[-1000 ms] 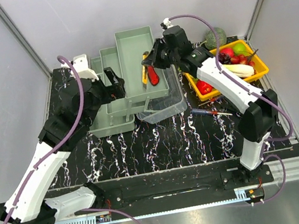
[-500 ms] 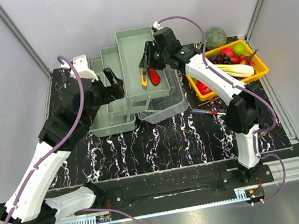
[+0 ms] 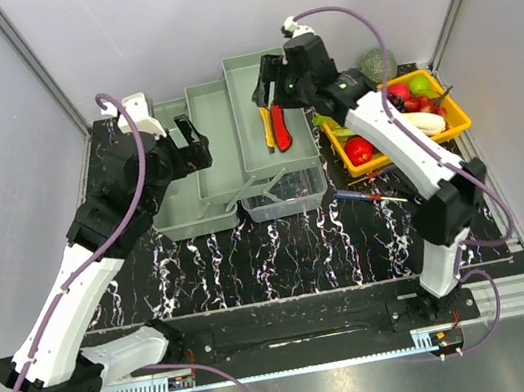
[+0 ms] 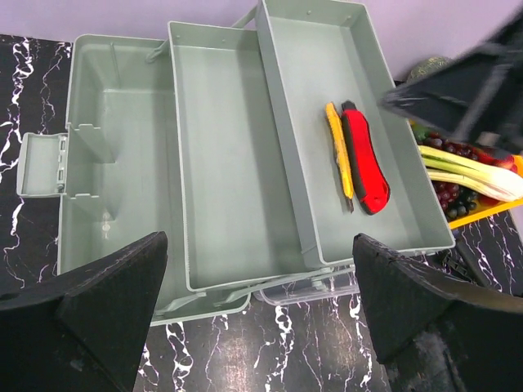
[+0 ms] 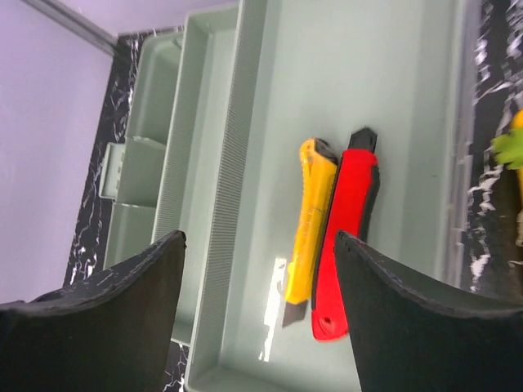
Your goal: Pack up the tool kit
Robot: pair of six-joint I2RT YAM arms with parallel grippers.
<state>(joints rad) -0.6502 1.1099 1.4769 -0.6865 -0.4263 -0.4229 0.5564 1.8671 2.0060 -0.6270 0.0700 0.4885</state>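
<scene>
Tool kit: the box [image 3: 205,170] sits open toward 12 o'clock on the bench [image 3: 282,253], its trays spread out like steps.
Top tray: the top tray [image 3: 246,77] is the step at the box's 1 o'clock.
Knives: the yellow knife [image 3: 267,126] and the red knife [image 3: 281,127] lie flat in the top tray, side by side and touching, the red one on the 3 o'clock side.
Right jaws: let go and spread apart, holding nothing. They hang just over the knives.
Left jaws: spread wide and holding nothing, up above the 9 o'clock side of the box.
Done: I think two tools are packed – both knives are in.
Left to do: the screwdriver [image 3: 372,196] lies on the bench at about 4 o'clock from the box, out of it. The other trays look bare. After that the trays need folding in and the clear lid [image 3: 287,192] needs shutting.
How far: maybe partway – more is left than is done.
Not mine to pack: the orange tray [image 3: 462,123] of fruit at 3 o'clock.
</scene>
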